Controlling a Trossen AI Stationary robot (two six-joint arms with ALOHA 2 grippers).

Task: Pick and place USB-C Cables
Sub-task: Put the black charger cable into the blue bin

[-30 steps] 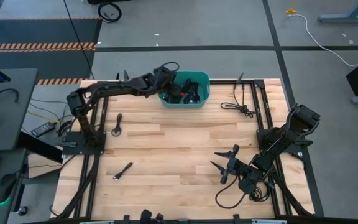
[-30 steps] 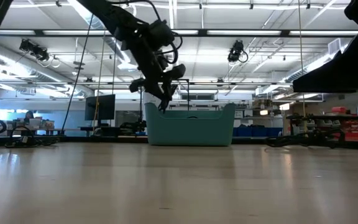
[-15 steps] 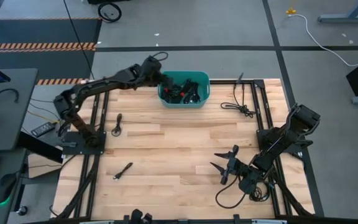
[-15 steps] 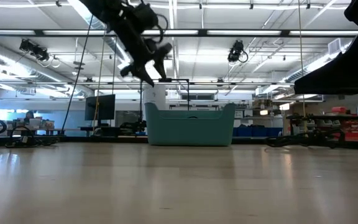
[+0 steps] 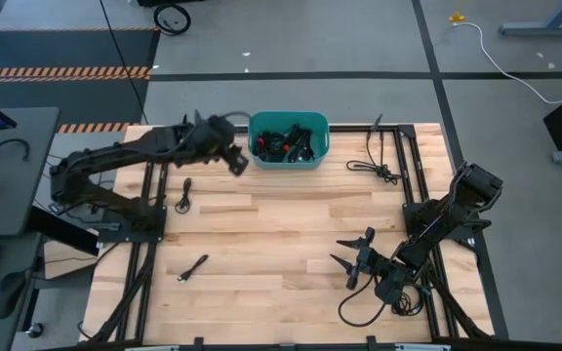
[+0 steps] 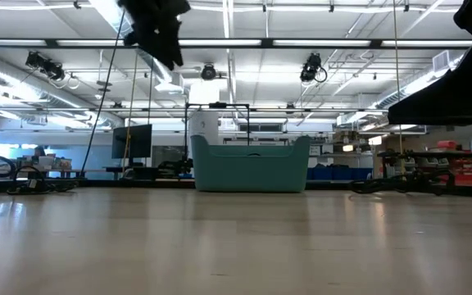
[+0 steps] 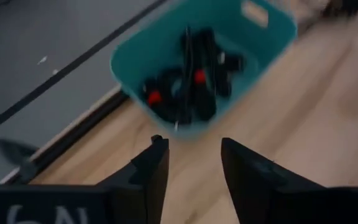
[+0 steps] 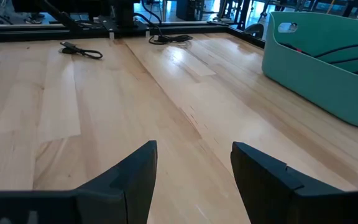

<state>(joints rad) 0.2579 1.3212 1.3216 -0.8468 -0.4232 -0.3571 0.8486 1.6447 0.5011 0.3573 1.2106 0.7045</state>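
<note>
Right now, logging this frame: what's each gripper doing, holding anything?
Left gripper: open, empty, raised beside the teal bin.
Right gripper: open, empty, low over the table.

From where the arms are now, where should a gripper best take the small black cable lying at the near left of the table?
Probably at the middle of the cable, from straight above. It lies flat, stretched diagonally on bare wood, so fingers should close across it. The left gripper, open near the teal bin, seems better placed than the right gripper.
</note>
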